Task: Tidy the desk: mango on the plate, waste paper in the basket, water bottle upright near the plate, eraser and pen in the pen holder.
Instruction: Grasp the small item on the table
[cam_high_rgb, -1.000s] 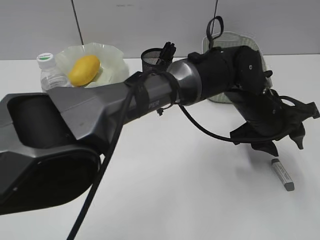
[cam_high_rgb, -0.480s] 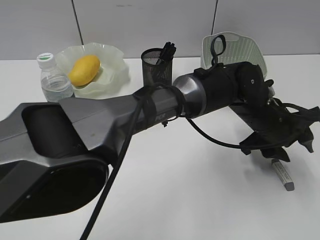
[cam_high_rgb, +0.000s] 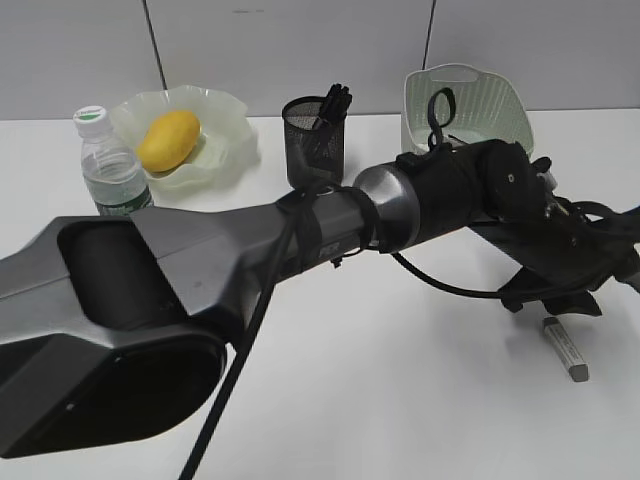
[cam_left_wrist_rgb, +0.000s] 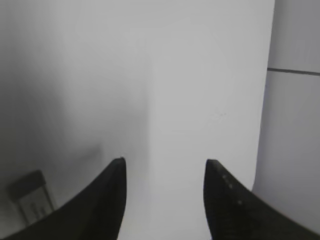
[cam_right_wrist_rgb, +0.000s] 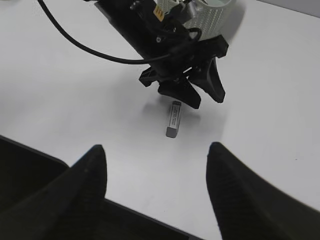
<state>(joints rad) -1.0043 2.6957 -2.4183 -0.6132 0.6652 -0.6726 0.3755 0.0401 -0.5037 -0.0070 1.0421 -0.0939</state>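
Lying flat on the desk (cam_high_rgb: 330, 400) just beside the empty, half-open left gripper (cam_right_wrist_rgb: 200, 95), the eraser (cam_high_rgb: 566, 350) looks light, stiff and slightly grippy, best pinched across its narrow sides mid-length.

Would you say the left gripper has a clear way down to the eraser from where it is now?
Probably yes: the left gripper hangs open just beside the eraser, which lies alone on bare desk with nothing between them.

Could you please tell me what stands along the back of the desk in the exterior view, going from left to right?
Water bottle → mango on the plate → pen holder → basket.
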